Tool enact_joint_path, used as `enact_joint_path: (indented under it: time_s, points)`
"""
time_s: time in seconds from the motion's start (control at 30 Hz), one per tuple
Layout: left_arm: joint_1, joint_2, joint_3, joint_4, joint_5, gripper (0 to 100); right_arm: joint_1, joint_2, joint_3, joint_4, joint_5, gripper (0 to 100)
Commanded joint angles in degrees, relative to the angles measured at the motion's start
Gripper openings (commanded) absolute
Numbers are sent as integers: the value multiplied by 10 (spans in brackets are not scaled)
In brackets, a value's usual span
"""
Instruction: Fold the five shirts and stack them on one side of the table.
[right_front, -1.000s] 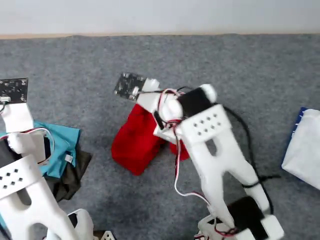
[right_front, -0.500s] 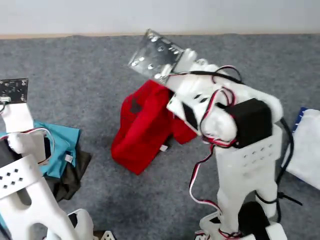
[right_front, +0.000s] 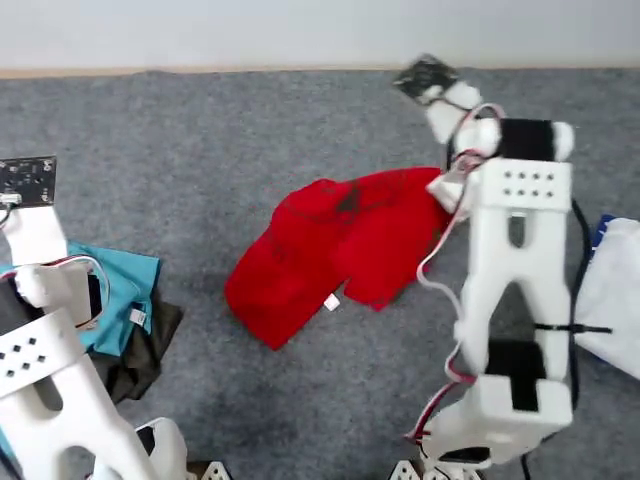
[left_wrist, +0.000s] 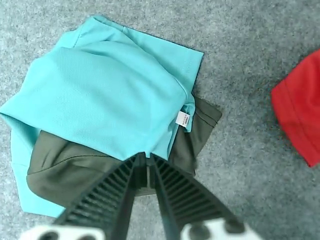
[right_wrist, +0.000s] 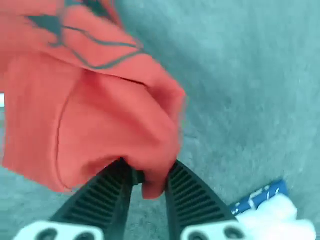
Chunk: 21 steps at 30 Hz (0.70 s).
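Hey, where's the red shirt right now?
The red shirt lies mid-table in the high view, between the teal shirt at left and the white shirt at right, its edge pinched by the right end effector.

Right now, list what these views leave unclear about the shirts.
Dark shirt: mostly covered by the teal shirt, left wrist view.
White shirt: cut by the high view's right edge.
Red shirt: gripped edge hidden inside the right pincer, right wrist view.
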Motion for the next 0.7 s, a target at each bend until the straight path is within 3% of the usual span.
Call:
enact_joint_path:
  time_s: [0.0,0.1,0.3,0.5,0.67]
  points:
    - [1,-9,-2,-2,-2,18,44,23,-5,-29,28,12]
    - [2,-9,-2,-3,-2,18,68,30,-5,-18,50,52]
    - [2,-9,-2,-4,-4,18,68,10,-54,87,82,312]
    - [55,-9,-2,-5,-2,18,-1,-58,-85,124,82,278]
    - [84,-8,-2,-5,-1,18,-54,-70,2,124,80,275]
